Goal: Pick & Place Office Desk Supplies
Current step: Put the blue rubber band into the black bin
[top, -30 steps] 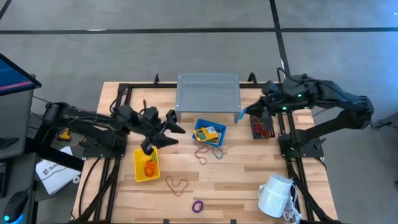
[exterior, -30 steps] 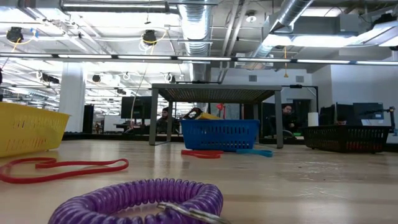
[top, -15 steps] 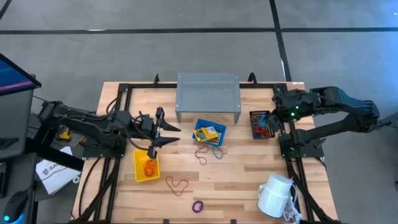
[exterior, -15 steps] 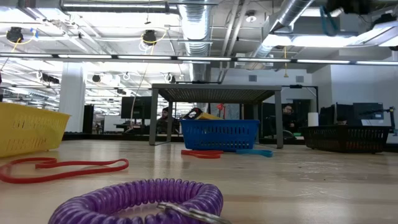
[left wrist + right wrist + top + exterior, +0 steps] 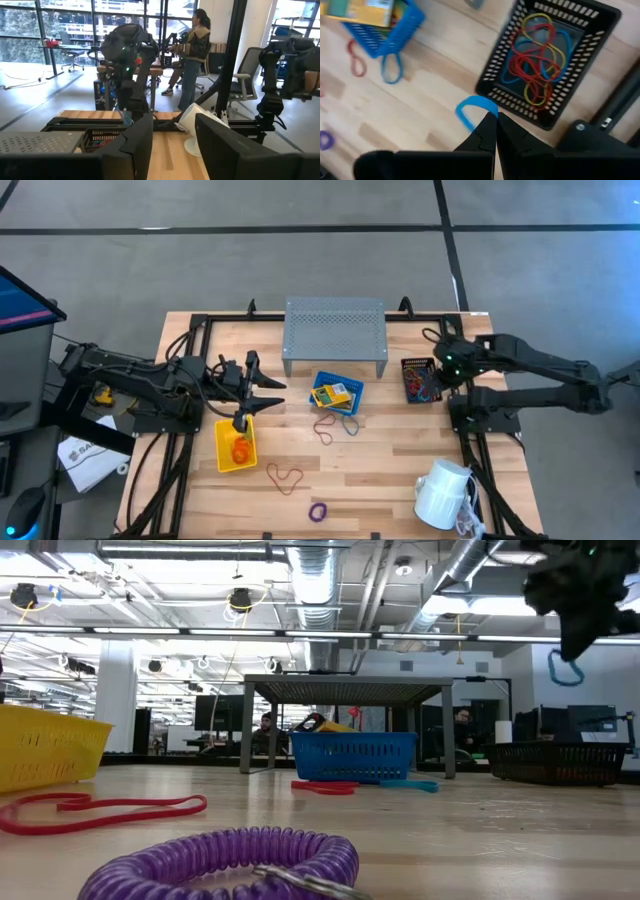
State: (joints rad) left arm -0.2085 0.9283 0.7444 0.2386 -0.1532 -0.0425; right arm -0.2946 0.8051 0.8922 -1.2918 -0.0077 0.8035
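The right end effector point(image 5: 496, 122) hangs above bare wood just beside the black mesh bin point(image 5: 421, 380), near the right edge of the counter point(image 5: 380, 470); its fingers are pinched together on a thin blue loop point(image 5: 472, 110), which dangles free in the low view; open counter lies below it and toward the middle. The black mesh bin, a rectangular basket of perforated walls, holds a tangle of red, blue and yellow bands point(image 5: 540, 65). The left end effector point(image 5: 262, 395) is raised over the left half of the counter, its fingers point(image 5: 137, 145) set apart at a middling gap with nothing between them; the yellow bin point(image 5: 236, 446) sits just below and in front of it, its walls perforated, with an orange loop point(image 5: 240, 450) inside. Farther along its reach stands the blue bin point(image 5: 336, 395), a slatted plastic basket with yellow packets point(image 5: 333, 392) in it, beside the grey perforated metal riser point(image 5: 335, 330). Loose on the wood in front of the blue bin lie a red loop point(image 5: 324, 428) and a blue loop point(image 5: 350, 424); nearer the front edge lie a thin red band point(image 5: 284, 477) and a coiled purple loop point(image 5: 318, 511). A white lamp stands at the front right corner.
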